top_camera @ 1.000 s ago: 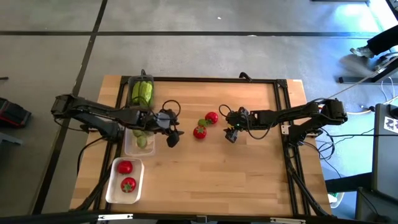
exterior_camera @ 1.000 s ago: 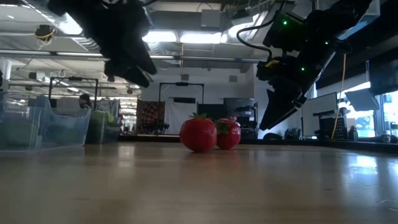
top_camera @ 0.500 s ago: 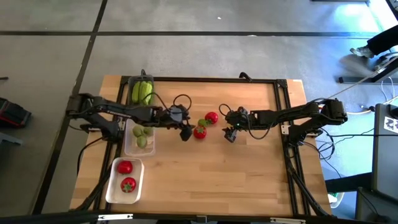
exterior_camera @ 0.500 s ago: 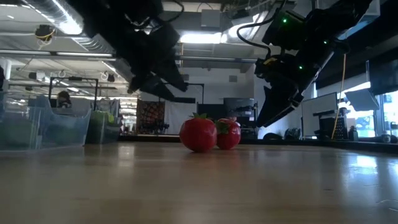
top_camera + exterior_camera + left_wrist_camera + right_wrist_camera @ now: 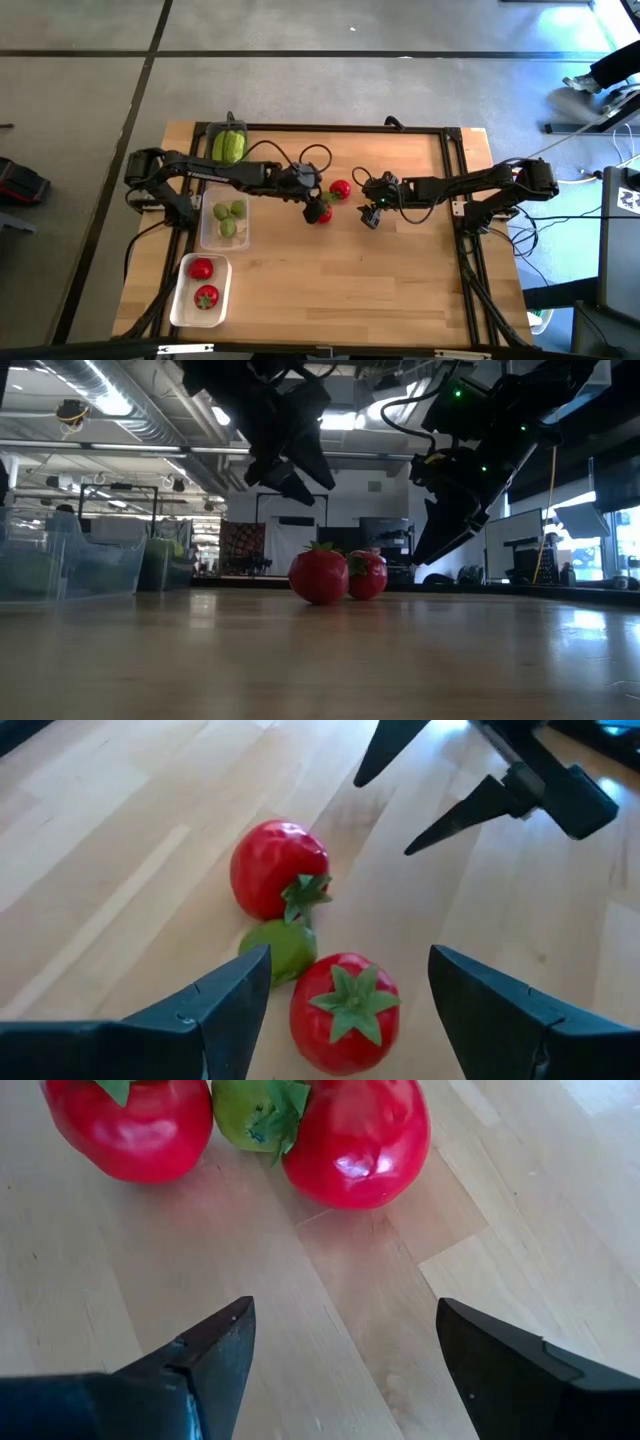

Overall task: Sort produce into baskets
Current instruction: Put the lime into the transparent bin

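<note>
Left wrist view, left hand [image 5: 345, 1010] partly open, empty, over tomato [image 5: 343, 1011], green top upward.

The left arm reaches far across toward mid-table, its claw [image 5: 318, 203] hanging fairly high with fingers [image 5: 215, 1005] partly open and nothing between them. The right arm stretches in from the opposite side, its claw [image 5: 372, 214] lower, fingers [image 5: 205, 1355] parted and empty. Both seem clear of the table, though that is hard to judge.
</note>
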Controlling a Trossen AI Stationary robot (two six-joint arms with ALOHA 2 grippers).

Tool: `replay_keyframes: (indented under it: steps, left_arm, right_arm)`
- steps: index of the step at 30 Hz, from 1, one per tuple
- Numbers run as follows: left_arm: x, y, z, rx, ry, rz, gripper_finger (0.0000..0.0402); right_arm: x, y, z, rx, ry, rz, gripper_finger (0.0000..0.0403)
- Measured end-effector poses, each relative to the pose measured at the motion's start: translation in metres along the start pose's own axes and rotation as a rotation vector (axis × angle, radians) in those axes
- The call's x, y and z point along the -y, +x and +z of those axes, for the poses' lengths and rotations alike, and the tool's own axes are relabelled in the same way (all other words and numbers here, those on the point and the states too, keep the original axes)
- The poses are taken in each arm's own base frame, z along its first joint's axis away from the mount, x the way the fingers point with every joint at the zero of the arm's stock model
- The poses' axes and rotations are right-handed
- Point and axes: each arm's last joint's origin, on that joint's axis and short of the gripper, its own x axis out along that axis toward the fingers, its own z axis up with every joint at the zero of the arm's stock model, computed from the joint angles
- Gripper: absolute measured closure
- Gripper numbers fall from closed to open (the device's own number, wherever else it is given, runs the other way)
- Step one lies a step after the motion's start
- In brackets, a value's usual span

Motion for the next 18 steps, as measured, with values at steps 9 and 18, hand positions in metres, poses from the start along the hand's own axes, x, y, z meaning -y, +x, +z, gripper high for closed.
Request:
replay_keyframes:
  steps: [9,18]
  left_arm:
    - [0.002,0.007,0.015,-0.049,-0.019,0.033,0.0135]
    - [-0.006,0.023,0.012,-0.09,-0.074,0.038,0.0135]
  right_arm:
    - [0.0,0.0,-0.001,-0.008,-0.002,-0.003,0.0111]
    - [0.004,0.004,-0.014,-0.035,-0.005,-0.012,0.0111]
